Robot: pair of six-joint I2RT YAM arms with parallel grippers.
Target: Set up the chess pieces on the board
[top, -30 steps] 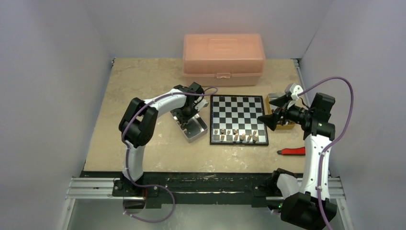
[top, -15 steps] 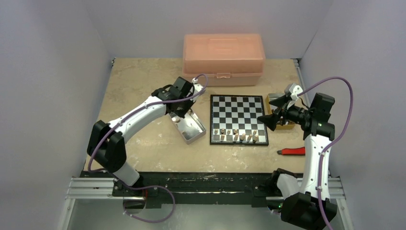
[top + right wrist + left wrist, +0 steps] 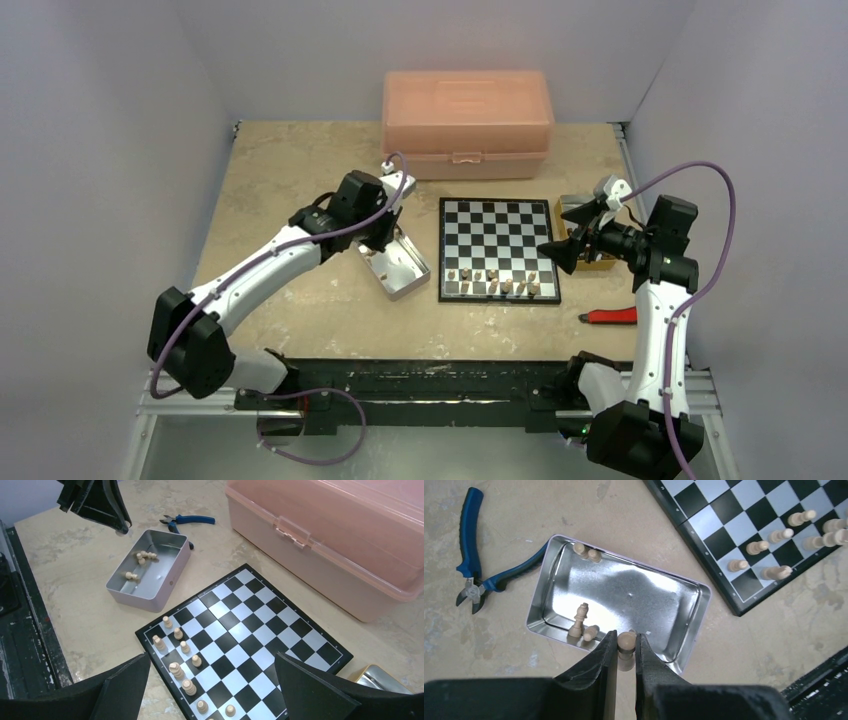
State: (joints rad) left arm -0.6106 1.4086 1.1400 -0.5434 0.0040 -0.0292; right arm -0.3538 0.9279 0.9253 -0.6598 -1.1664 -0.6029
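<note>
Wooden piece: light tan; the left claw is pinching it up in the air, left of the board.
Board: it is lying flat on the table, showing black and silver squares.
Pieces on the board: light tan ones are standing on squares along the board's near edge.
Pieces in the tin: a few more tan ones are lying inside, some at each end.
Tin: shiny and open on top, it is sitting just beside the board's left side.
Left claw: its fingers are squeezing almost closed on the wooden piece, hanging over the tin's rim.
Right claw: its fingers are spreading wide, holding nothing, and hovering at the board's right side.
Blue pliers: they are lying left of the board, past the tin.
Red tool: it is lying near the board's near right corner.
Pink box: it is sitting shut, just behind the board's far edge.
</note>
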